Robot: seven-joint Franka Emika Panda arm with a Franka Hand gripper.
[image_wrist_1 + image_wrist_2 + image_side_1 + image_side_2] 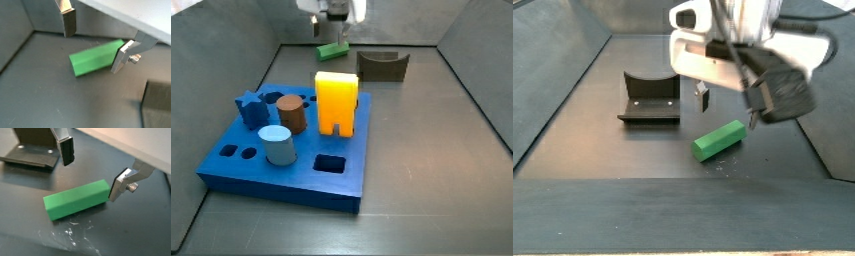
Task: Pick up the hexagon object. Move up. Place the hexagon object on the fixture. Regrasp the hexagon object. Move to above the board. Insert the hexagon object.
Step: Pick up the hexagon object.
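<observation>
The hexagon object, a bright green elongated prism, lies flat on the dark floor in both wrist views (95, 58) (75, 199) and in both side views (333, 50) (718, 140). My gripper (93, 47) (92, 173) (727, 107) is open just above it. One finger (66, 151) stands clear of the piece. The other finger (119, 184) is at the piece's end; contact cannot be told. The fixture, a dark block with a curved notch, stands beside the piece (381, 66) (649, 98) (30, 155). The blue board (241, 170) lies nearer in a side view.
On the board stand a yellow-orange arch block (337, 102), a brown cylinder (290, 112), a light-blue cylinder (277, 146) and a blue peg (253, 105). Grey walls enclose the floor (438, 140) on the sides and back.
</observation>
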